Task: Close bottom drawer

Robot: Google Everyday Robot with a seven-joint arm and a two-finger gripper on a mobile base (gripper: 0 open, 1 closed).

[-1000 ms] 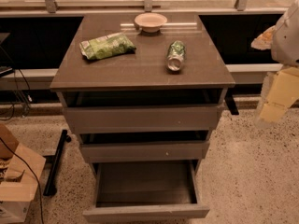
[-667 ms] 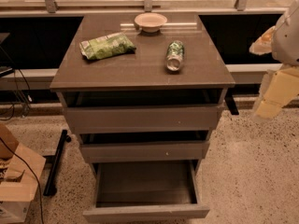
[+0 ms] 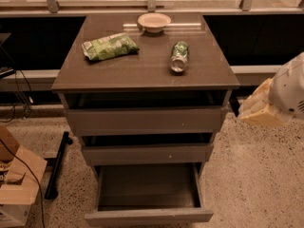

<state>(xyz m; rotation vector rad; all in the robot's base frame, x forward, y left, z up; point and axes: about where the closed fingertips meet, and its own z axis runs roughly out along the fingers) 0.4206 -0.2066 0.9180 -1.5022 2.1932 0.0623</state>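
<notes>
Cardboard box sits on the floor at far left, well apart from the cabinet. On its tabletop we note a green bag, a bowl and a can lying on its side.

We find the bottom drawer at the foot of the cabinet, pulled well out and its grey tray bare. The middle drawer and top drawer above it stand slightly open. We judge the bottom drawer rigid panel board, light while unloaded and free on its runners. It has no handle, so nothing needs grasping. A flat push on the middle of the slim front panel should drive it in squarely, whereas an off-centre push may rack it.

The gripper hangs at the right edge, beside the cabinet at top-drawer height and well above the bottom drawer. We cannot tell how it is set.

Against the earlier frame, the gripper has shifted down and slightly left; the bottom drawer is no further in.
</notes>
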